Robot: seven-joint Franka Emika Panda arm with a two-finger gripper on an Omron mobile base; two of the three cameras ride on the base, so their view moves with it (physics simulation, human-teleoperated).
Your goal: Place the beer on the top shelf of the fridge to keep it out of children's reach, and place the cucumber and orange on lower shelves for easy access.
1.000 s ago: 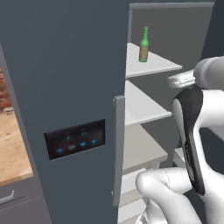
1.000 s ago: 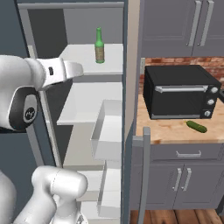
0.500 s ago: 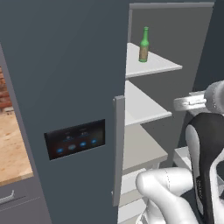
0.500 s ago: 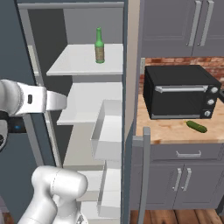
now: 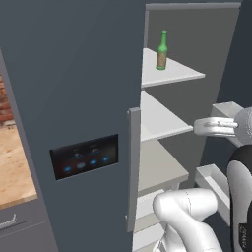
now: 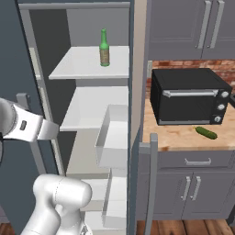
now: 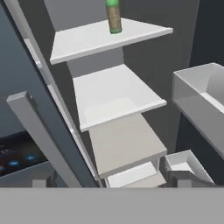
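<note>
Before the fridge shelves, pincer spread wide, empty, touching nothing.

Counted: one beer, one cucumber, one oven, one fridge with three slab shelves, one touch panel, two door bins.

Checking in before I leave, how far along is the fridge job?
Done: the slim green glass beer bottle stands on the fridge's top shelf. In hand: nothing; the gripper is open. Left: the small dark green cucumber lies on the wooden counter; the orange isn't visible.
</note>
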